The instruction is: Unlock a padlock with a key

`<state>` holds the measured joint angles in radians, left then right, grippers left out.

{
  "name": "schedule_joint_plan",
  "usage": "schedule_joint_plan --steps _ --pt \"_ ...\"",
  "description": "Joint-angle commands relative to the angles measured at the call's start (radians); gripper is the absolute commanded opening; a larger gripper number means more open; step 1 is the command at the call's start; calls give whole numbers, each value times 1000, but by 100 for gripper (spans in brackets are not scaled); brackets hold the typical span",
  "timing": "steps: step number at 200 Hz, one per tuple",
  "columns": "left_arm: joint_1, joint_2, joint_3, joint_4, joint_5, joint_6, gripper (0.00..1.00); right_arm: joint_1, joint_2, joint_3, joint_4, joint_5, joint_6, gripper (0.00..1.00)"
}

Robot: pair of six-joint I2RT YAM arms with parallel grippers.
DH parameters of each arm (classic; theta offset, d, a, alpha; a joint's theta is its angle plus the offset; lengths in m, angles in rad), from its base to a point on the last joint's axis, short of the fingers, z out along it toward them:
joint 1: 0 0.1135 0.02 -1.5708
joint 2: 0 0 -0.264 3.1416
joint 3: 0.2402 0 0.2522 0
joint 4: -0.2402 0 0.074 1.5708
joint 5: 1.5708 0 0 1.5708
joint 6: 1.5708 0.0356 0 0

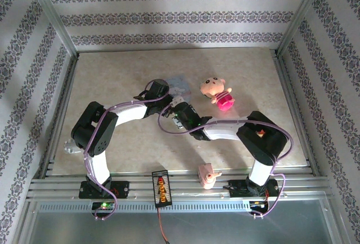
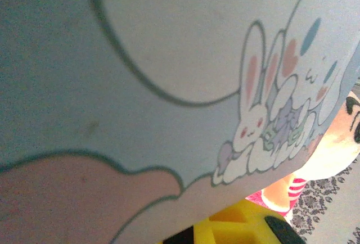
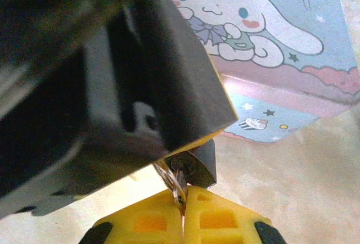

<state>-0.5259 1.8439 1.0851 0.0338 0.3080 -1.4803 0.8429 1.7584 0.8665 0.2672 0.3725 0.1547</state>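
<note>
The tiny dark padlock [image 3: 198, 164] sticks out from under the black and yellow finger [image 3: 169, 75] of my left gripper [image 1: 169, 99], which is shut on it. A silvery key [image 3: 179, 185] on a thin ring points up into the padlock's underside. My right gripper [image 3: 183, 207] is shut on the key, its yellow pads pressed together round the blade. In the top view the right gripper [image 1: 179, 114] meets the left one at mid-table. In the left wrist view a yellow finger [image 2: 242, 227] shows at the bottom edge.
The pale blue cartoon tin [image 1: 179, 82] [image 3: 270, 41] [image 2: 169, 58] lies just behind both grippers, very close to the left wrist camera. A pink doll [image 1: 216, 92] [image 2: 337, 143] lies to its right. A small pink pig figure [image 1: 207, 175] stands at the table's near edge.
</note>
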Motion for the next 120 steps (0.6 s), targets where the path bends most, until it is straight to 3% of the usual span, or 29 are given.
schedule_joint_plan --steps 1,55,120 --pt "-11 4 -7 -21 61 6 12 -61 -9 -18 53 -13 237 0" --pt "-10 11 -28 5 53 -7 14 -181 -23 -96 189 -266 559 0" --pt "-10 15 -23 2 34 6 14 -215 -58 -135 233 -363 588 0"
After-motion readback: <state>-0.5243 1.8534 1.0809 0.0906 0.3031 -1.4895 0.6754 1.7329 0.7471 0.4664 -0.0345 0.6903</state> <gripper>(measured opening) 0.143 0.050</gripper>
